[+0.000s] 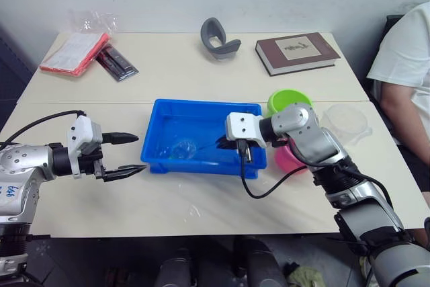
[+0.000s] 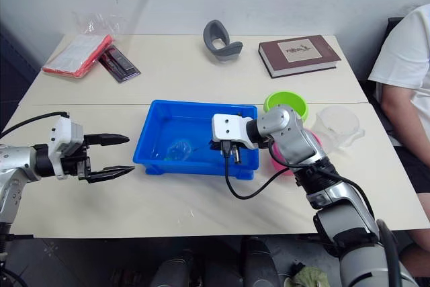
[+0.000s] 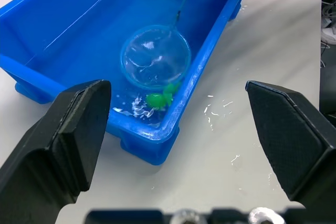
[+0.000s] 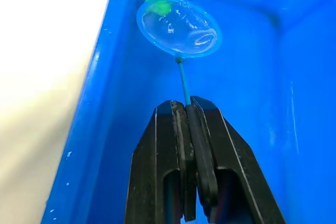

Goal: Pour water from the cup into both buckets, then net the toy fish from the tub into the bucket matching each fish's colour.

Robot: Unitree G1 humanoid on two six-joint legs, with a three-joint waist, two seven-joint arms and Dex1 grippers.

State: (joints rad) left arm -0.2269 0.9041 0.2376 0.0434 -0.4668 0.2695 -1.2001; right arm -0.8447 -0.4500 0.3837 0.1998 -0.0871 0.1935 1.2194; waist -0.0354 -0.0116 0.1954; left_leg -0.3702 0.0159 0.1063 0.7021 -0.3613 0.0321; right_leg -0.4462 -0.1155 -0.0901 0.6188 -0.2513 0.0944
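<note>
Blue tub [image 1: 201,109] is sitting mid-desk [image 1: 201,199], with bare desk along its near rim. Right gripper [image 4: 189,111] is pinching the net [image 3: 155,56] handle inside the tub, hoop lying against a green fish [image 3: 160,98] near the near wall. Left gripper [image 1: 124,156] is hovering spread wide beside the tub.

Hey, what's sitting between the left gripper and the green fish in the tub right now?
In the left wrist view, bare wet tabletop, then the tub near wall, lie between the open left gripper and the green fish, which sits beside the net hoop.
</note>
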